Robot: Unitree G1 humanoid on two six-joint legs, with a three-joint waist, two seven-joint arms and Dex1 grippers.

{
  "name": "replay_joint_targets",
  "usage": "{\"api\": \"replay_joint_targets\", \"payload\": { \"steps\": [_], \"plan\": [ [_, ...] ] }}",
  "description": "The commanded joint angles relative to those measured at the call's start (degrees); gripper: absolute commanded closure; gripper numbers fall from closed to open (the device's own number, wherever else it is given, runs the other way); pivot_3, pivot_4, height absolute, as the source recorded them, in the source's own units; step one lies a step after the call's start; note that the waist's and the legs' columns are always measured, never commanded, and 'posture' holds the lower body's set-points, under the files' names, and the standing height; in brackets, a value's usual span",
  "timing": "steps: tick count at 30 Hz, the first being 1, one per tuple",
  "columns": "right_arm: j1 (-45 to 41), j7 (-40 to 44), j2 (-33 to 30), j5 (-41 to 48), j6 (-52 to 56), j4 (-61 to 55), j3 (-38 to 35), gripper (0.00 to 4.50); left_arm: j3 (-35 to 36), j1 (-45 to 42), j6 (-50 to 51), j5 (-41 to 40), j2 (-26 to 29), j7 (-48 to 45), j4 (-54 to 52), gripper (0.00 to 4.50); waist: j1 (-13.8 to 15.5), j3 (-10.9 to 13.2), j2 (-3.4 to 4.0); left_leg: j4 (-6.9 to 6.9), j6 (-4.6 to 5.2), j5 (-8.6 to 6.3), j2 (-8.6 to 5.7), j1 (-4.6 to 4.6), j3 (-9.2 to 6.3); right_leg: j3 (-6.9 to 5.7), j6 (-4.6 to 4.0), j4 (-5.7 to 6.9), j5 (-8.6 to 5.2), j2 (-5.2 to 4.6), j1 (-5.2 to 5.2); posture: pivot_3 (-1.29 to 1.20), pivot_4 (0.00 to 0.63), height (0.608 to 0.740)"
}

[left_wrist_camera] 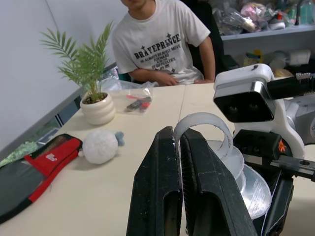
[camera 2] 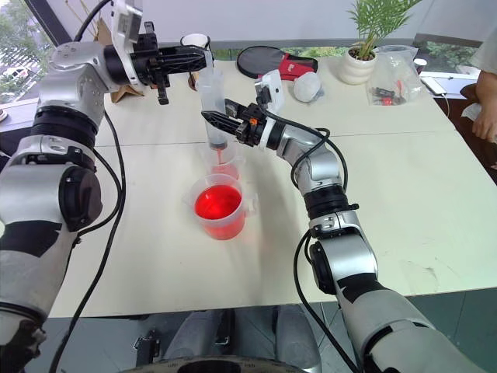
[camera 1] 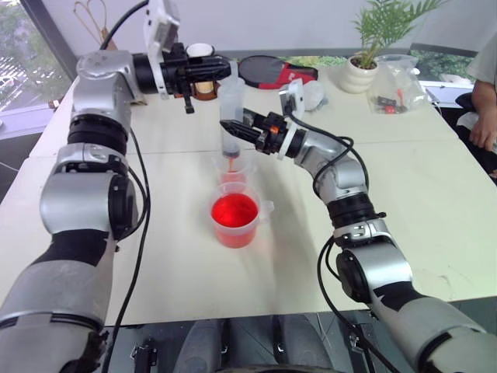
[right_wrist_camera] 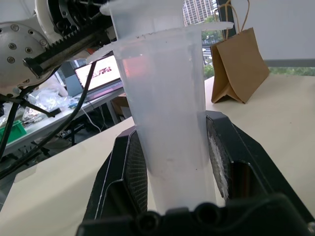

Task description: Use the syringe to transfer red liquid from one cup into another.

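Observation:
The syringe [camera 1: 231, 105] stands upright, its orange-red tip dipping into the smaller clear cup [camera 1: 234, 169], which holds a little red liquid. My right gripper [camera 1: 234, 127] is shut on the syringe's barrel [right_wrist_camera: 165, 98] from the right. From the left, my left gripper [camera 1: 222, 71] reaches in level and is shut on the plunger's top ring [left_wrist_camera: 204, 123]. Just in front of the small cup stands the wider beaker [camera 1: 260, 225] with its handle to the right. It holds bright red liquid [camera 1: 234, 210].
At the table's back are a white cup [camera 1: 200, 50], a black and red case [camera 1: 273, 70], a white fluffy ball [camera 1: 314, 94], a potted plant [camera 1: 358, 74] and a plastic bag [camera 1: 396, 87]. A person [camera 1: 483, 116] sits at the right edge.

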Motion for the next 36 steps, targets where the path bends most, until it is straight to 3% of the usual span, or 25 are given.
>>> {"api": "replay_joint_targets", "payload": {
  "steps": [1, 12, 15, 19, 25, 29, 34, 36],
  "plan": [
    [-5.3, -0.5, -0.7, 1.3, -3.1, -2.3, -2.7, 3.11, -1.8, 1.6, 0.5, 1.1, -0.7, -1.4, -0.2, 4.4, 0.0, 0.0, 0.0, 0.0, 0.0, 0.0, 0.0, 0.0, 0.0, 0.0, 0.0, 0.0, 0.0, 0.0, 0.0, 0.0, 0.15, 0.74],
    [-5.8, -0.3, -1.0, 0.9, -3.6, -1.5, -3.0, 3.11, -1.0, 1.3, 1.1, 0.3, -0.9, -0.8, -0.1, 4.4, 0.0, 0.0, 0.0, 0.0, 0.0, 0.0, 0.0, 0.0, 0.0, 0.0, 0.0, 0.0, 0.0, 0.0, 0.0, 0.0, 0.15, 0.74],
    [-5.4, -0.1, -0.9, 0.9, -3.4, -2.1, -2.7, 3.11, 0.9, -0.2, 3.6, -1.6, -0.3, -0.3, 0.1, 3.61, 0.0, 0.0, 0.0, 0.0, 0.0, 0.0, 0.0, 0.0, 0.0, 0.0, 0.0, 0.0, 0.0, 0.0, 0.0, 0.0, 0.15, 0.74],
    [-5.0, -0.1, -0.9, 1.0, -3.2, -2.8, -2.5, 3.11, 2.3, -1.1, 5.2, -2.8, 1.5, 0.3, -0.3, 1.69, 0.0, 0.0, 0.0, 0.0, 0.0, 0.0, 0.0, 0.0, 0.0, 0.0, 0.0, 0.0, 0.0, 0.0, 0.0, 0.0, 0.15, 0.74],
    [-4.6, -0.1, -1.0, 1.3, -2.6, -3.8, -2.7, 3.11, 3.8, 0.5, 9.4, -4.7, 5.9, -0.2, -2.6, 1.69, -0.2, 0.0, 0.0, -0.02, 0.0, 0.0, 0.01, 0.0, 0.0, 0.0, 0.0, 0.02, 0.0, 0.01, -0.02, 0.0, 0.15, 0.74],
    [-3.9, -0.9, -1.1, 2.2, -1.3, -5.2, -3.1, 3.11, 4.8, 6.6, 13.1, -5.9, 9.1, 1.2, -7.2, 1.69, -0.2, 0.0, 0.0, -0.02, -0.01, 0.0, 0.01, 0.01, -0.01, 0.0, 0.0, 0.06, 0.0, 0.0, -0.03, 0.0, 0.15, 0.74],
    [-6.4, -7.3, -2.1, 11.1, 7.9, -9.1, -11.0, 3.11, 6.1, 18.1, 17.9, -8.2, 10.5, 5.9, -20.9, 1.69, 0.3, 0.0, 0.0, 0.01, -0.04, 0.02, 0.0, 0.0, -0.08, 0.02, 0.0, 0.1, 0.0, -0.06, -0.02, 0.0, 0.15, 0.74],
    [-9.0, -12.0, -6.8, 16.1, 17.9, -11.5, -15.7, 3.11, 6.1, 23.4, 21.5, -10.0, 10.5, 8.2, -32.2, 1.69, 0.6, 0.0, 0.0, 0.05, -0.05, 0.02, -0.02, -0.08, -0.12, 0.04, -0.01, 0.08, 0.0, -0.13, -0.03, 0.0, 0.15, 0.74]
  ]
}}
